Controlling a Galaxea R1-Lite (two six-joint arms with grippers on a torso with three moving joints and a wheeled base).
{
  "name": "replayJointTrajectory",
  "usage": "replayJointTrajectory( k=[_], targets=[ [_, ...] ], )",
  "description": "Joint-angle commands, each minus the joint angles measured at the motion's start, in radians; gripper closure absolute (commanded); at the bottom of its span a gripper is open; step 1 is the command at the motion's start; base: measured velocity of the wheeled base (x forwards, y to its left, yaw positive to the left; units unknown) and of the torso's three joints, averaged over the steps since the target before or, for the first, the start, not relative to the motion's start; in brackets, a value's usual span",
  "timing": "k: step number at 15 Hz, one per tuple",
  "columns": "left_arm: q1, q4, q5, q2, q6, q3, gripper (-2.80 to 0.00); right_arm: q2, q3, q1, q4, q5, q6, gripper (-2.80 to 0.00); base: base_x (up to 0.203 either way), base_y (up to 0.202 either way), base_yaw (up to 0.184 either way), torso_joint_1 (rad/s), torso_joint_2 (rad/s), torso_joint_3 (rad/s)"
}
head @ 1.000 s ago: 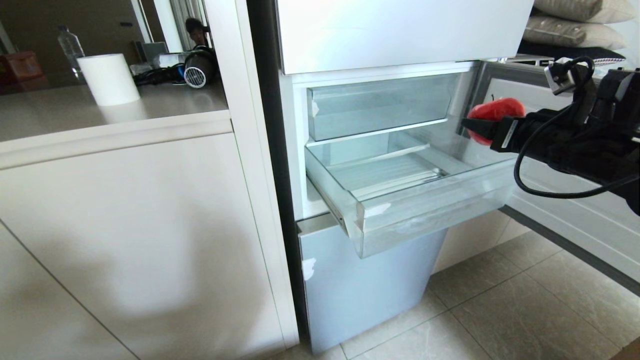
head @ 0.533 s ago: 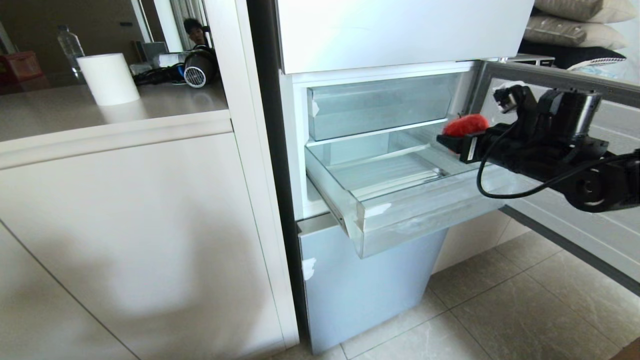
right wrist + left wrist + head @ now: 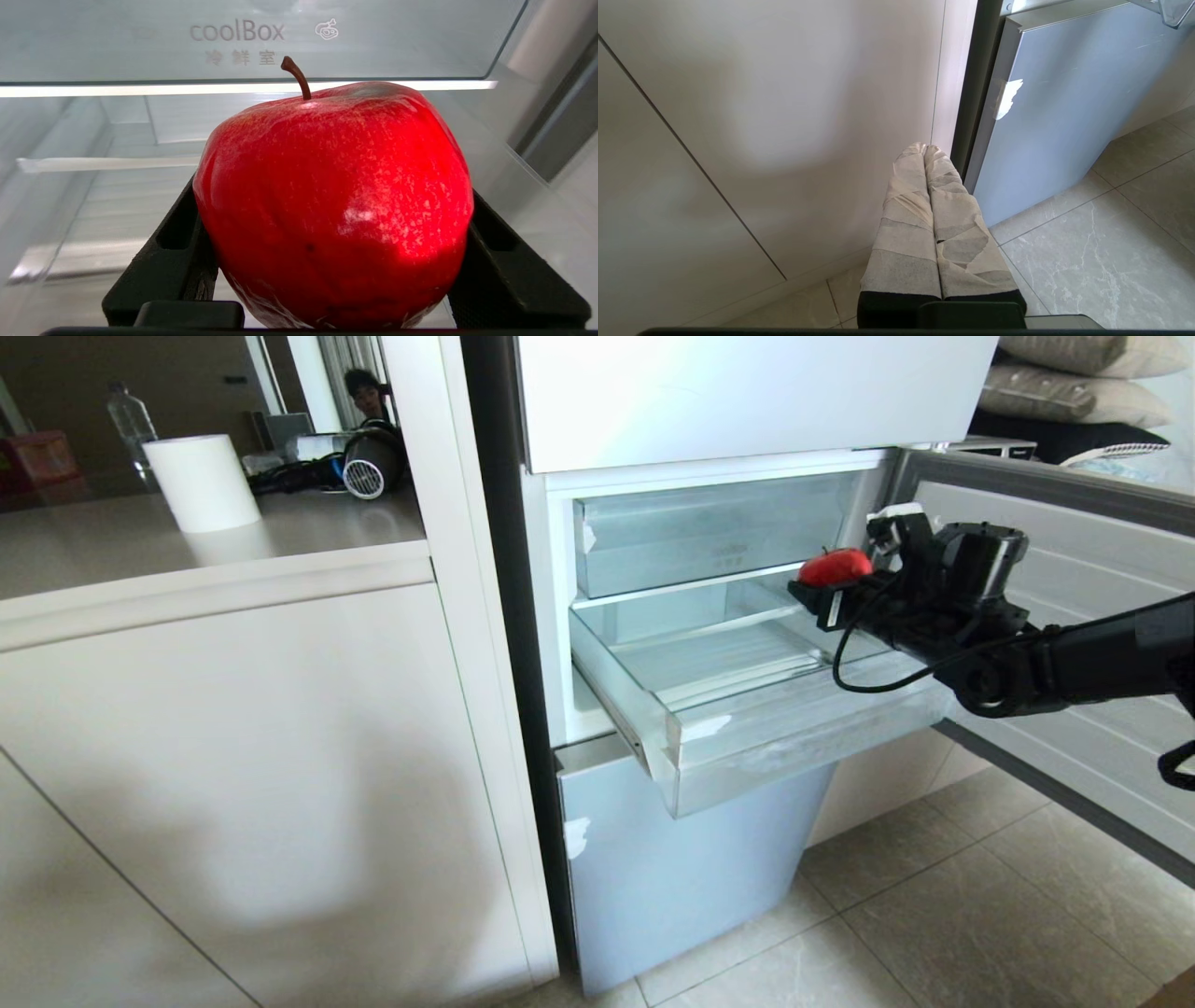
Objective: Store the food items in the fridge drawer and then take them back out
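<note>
A glossy red apple [image 3: 834,566] with a brown stem, the food item, is held by my right gripper [image 3: 822,586], which is shut on it and reaches in from the right. It hangs above the right rear part of the pulled-out fridge drawer [image 3: 803,728], a clear tray with a frosted front and white tape scraps. In the right wrist view the apple [image 3: 334,205] fills the space between the black fingers [image 3: 159,242], with the drawer floor [image 3: 117,205] below and beyond. My left gripper [image 3: 924,148], wrapped in pale tape, is shut and parked low near the cabinet.
A shorter clear bin [image 3: 709,532] marked coolBox sits just above the drawer. The open fridge door [image 3: 1083,588] stands behind my right arm. Below is a blue-grey door panel [image 3: 672,868]. A white cabinet [image 3: 233,756] stands left, with a paper roll [image 3: 203,483] on its counter.
My right arm has carried the apple leftward from beside the open door to above the drawer, extending further into the fridge. The left arm has not moved.
</note>
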Motion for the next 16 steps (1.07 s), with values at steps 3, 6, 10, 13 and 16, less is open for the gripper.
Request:
replayJointTrajectory(
  k=[3,6,10,13,16],
  targets=[
    [0.002,0.001,0.001,0.0,0.0,0.0,0.0,0.099,-0.096,0.0,0.026,0.001,0.002,0.0,0.0,0.0,0.0,0.0,0.0,0.0],
    [0.001,0.001,0.001,0.0,0.0,0.0,0.0,0.101,-0.138,0.006,0.104,0.0,0.007,0.0,0.0,0.0,0.0,0.0,0.0,0.0],
    [0.0,0.001,0.001,0.001,0.0,0.0,0.0,0.112,-0.192,0.007,0.195,0.003,0.016,0.0,0.0,0.0,0.0,0.0,0.0,0.0],
    [0.0,0.001,0.001,0.001,0.0,0.0,0.0,0.126,-0.233,0.007,0.238,0.004,0.013,0.0,0.0,0.0,0.0,0.0,0.0,0.0],
    [0.001,0.001,0.001,0.0,0.0,0.0,0.0,0.163,-0.31,0.005,0.301,0.007,0.014,0.0,0.0,0.0,0.0,0.0,0.0,0.0]
  ],
)
